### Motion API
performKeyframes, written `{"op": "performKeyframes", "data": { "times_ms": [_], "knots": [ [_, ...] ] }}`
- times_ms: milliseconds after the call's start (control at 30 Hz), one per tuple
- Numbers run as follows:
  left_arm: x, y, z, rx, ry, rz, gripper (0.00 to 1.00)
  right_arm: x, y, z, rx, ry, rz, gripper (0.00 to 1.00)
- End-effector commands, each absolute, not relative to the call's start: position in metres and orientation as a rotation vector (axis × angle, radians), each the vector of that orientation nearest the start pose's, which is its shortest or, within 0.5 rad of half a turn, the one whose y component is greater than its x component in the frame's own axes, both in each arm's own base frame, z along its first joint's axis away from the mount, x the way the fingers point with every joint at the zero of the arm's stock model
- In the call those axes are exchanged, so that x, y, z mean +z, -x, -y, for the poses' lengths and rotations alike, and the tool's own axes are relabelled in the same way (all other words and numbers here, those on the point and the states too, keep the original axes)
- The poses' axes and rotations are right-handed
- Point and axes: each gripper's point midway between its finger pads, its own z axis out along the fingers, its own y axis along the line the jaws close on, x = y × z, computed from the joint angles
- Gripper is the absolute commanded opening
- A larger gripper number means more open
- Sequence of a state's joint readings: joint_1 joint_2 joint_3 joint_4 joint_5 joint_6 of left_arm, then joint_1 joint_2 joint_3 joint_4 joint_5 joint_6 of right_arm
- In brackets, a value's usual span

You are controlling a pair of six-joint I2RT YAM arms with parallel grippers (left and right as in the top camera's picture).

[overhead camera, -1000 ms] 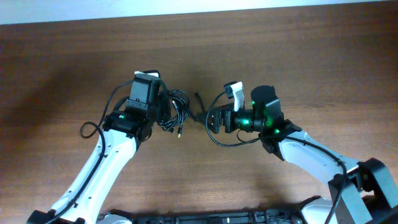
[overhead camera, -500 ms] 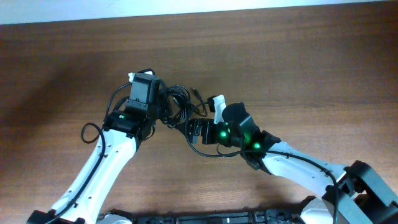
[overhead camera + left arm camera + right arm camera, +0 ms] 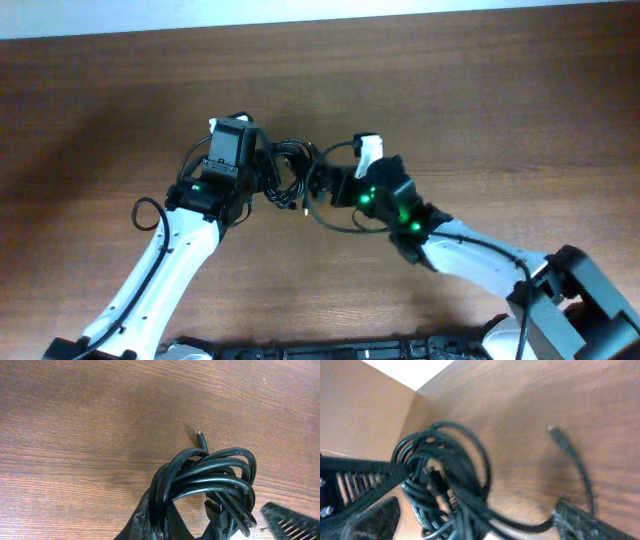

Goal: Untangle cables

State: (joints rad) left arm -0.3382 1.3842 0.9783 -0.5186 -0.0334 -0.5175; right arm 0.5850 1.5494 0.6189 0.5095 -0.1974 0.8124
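Note:
The cables (image 3: 285, 168) are a bunch of thin black loops at the table's middle. My left gripper (image 3: 262, 178) is shut on the bunch's left side. In the left wrist view the loops (image 3: 212, 477) rise from the gripper (image 3: 165, 521), and a small plug end (image 3: 201, 440) pokes out on top. My right gripper (image 3: 312, 188) is open at the bunch's right side. In the right wrist view the gripper (image 3: 475, 527) has its fingers spread wide, with the tangle (image 3: 440, 482) and one strand between them. A loose plug end (image 3: 560, 439) trails to the right.
The brown wooden table (image 3: 480, 110) runs to a pale wall edge at the back. A thicker black arm wire (image 3: 145, 212) loops out left of the left arm. The left gripper body (image 3: 350, 480) shows close at the left of the right wrist view.
My right gripper has moved a little and now sits against the bunch's right side. The left gripper has kept its hold, nearly still.

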Motion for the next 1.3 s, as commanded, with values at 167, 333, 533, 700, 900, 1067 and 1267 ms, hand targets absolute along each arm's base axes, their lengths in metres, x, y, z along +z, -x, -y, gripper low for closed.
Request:
{"op": "performKeyframes", "data": {
  "times_ms": [167, 333, 533, 700, 900, 1067, 1267],
  "knots": [
    [0.139, -0.353, 0.119, -0.385, 0.414, -2.485, 0.00, 0.130, -0.334, -0.239, 1.458, -0.514, -2.275, 0.99],
    [0.139, -0.355, 0.112, -0.384, 0.574, -2.452, 0.00, 0.107, -0.342, -0.231, 1.365, -0.986, -2.232, 0.99],
    [0.138, -0.352, 0.120, -0.439, 0.556, -2.475, 0.00, 0.103, -0.354, -0.223, 1.419, -1.405, -2.063, 0.99],
    [0.138, -0.352, 0.121, -0.444, 0.554, -2.477, 0.00, 0.106, -0.340, -0.249, 1.473, -1.361, -2.106, 0.90],
    [0.140, -0.342, 0.146, -0.619, 0.490, -2.537, 0.00, 0.105, -0.352, -0.247, 1.427, -1.358, -2.011, 0.50],
    [0.140, -0.333, 0.164, -0.653, 0.315, -2.569, 0.00, 0.125, -0.370, -0.238, 1.285, -0.865, -2.022, 0.04],
    [0.138, -0.342, 0.146, -0.520, 0.364, -2.534, 0.00, 0.184, -0.361, -0.254, 1.120, -0.075, -1.908, 0.04]
  ]
}}
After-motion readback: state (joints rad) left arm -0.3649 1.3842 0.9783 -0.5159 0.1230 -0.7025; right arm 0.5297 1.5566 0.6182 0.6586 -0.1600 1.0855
